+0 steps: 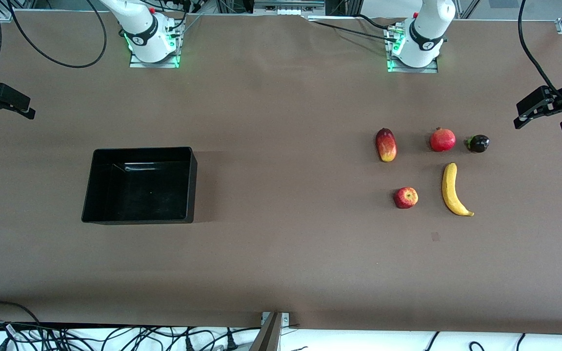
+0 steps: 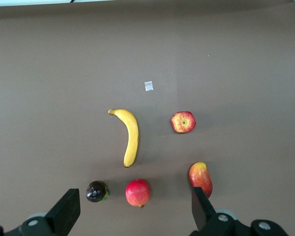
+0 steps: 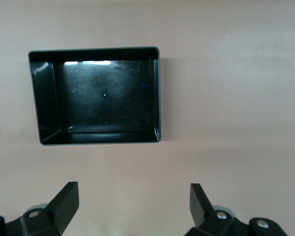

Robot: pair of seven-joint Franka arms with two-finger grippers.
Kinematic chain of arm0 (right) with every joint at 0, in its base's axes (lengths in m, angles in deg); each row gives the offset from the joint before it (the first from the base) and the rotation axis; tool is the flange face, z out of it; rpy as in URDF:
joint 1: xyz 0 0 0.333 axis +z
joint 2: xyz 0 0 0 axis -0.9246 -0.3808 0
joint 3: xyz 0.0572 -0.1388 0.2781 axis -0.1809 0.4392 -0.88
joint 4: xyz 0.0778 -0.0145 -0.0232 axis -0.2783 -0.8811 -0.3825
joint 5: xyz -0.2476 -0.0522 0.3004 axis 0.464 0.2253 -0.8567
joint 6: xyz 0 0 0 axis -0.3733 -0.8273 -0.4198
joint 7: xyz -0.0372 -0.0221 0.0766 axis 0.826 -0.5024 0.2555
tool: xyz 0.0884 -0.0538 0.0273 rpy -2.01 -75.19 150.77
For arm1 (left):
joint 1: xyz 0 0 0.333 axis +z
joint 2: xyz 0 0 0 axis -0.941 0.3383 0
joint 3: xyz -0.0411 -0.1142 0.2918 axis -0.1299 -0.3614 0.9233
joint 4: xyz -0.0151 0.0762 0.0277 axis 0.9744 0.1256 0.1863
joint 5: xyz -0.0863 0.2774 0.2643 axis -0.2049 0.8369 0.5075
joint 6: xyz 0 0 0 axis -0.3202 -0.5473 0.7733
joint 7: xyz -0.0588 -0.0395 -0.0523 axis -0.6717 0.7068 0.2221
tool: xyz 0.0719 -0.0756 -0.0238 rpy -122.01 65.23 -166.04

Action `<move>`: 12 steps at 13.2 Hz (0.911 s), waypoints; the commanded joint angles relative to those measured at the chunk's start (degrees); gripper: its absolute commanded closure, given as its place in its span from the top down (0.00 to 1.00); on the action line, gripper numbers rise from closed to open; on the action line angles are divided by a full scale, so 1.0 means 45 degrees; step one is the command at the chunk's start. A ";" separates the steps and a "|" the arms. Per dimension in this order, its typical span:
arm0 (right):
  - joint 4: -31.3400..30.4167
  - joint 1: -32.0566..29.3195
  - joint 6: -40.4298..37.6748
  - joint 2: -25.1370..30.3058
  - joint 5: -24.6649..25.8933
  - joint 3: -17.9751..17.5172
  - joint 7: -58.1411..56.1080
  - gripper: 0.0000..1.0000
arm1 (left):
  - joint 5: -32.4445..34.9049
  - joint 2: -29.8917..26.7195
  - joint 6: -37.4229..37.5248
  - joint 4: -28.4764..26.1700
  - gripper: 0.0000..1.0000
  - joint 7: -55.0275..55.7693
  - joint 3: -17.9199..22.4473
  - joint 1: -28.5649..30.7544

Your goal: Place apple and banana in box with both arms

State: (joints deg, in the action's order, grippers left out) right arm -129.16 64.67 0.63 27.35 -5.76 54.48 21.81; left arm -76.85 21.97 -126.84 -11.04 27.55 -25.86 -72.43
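Note:
The apple (image 1: 406,197) and the banana (image 1: 452,190) lie side by side on the brown table toward the left arm's end; both also show in the left wrist view, the apple (image 2: 183,122) and the banana (image 2: 129,136). The black box (image 1: 139,187) stands empty toward the right arm's end and also shows in the right wrist view (image 3: 156,93). My left gripper (image 1: 543,124) hangs open and empty above the table's edge at the left arm's end, its own view (image 2: 134,197). My right gripper (image 1: 9,116) hangs open and empty above the right arm's end, its own view (image 3: 132,191).
A red-yellow mango (image 1: 386,145), a red pomegranate (image 1: 442,140) and a small dark fruit (image 1: 477,143) lie in a row farther from the front camera than the apple and banana. A small paper scrap (image 1: 435,237) lies nearer to the camera.

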 commanded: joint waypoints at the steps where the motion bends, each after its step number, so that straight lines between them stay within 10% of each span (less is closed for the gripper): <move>1: -0.0089 -0.0146 -0.0077 0.0125 -0.0052 -0.0147 0.0206 1.00 | 0.0023 -0.0039 0.0028 -0.0015 1.00 0.0068 0.0061 -0.0038; 12: -0.1160 0.0147 -0.0218 -0.1418 0.0475 -0.0108 0.0422 1.00 | 0.0023 0.0137 0.0008 0.0004 1.00 0.0107 0.0061 -0.0038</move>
State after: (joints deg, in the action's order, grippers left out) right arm -132.15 65.39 -3.54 22.00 -4.44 53.99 22.74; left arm -76.85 22.56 -126.84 -11.07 27.56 -25.71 -72.38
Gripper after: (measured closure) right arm 0.000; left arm 0.000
